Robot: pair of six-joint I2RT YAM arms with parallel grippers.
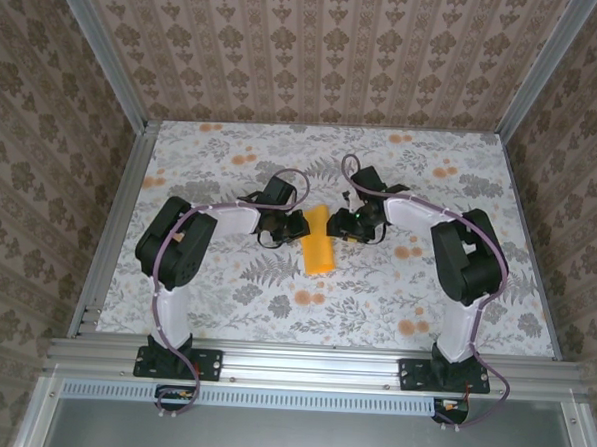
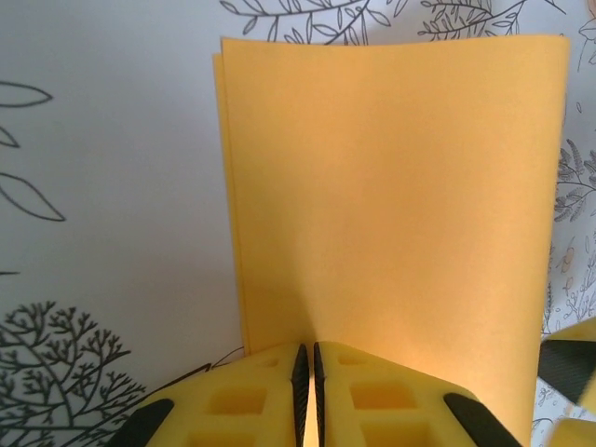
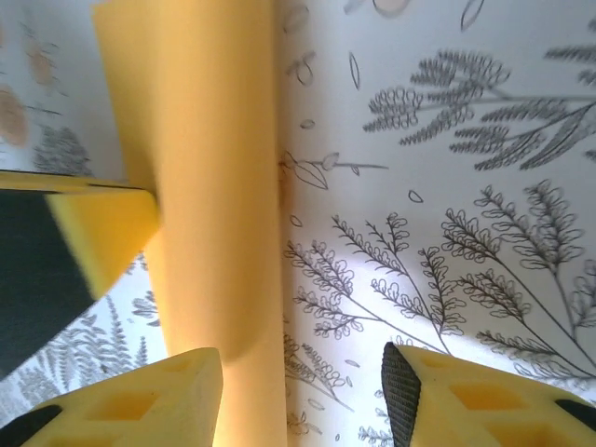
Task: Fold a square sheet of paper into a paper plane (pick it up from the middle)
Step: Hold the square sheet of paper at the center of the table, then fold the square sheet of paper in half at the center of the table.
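The left end effector [image 2: 307, 396] clamps the folded thin orange-yellow paper sheet [image 2: 391, 214]; the right end effector [image 3: 300, 386], fingers apart, should regrip squarely.

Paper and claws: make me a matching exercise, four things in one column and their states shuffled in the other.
Things: 1 left claw; 2 right claw; 3 square sheet of paper; 4 table.
States: A floral print; B folded double; C jaws apart; D shut on the sheet's edge.
Pairs: 1-D; 2-C; 3-B; 4-A.
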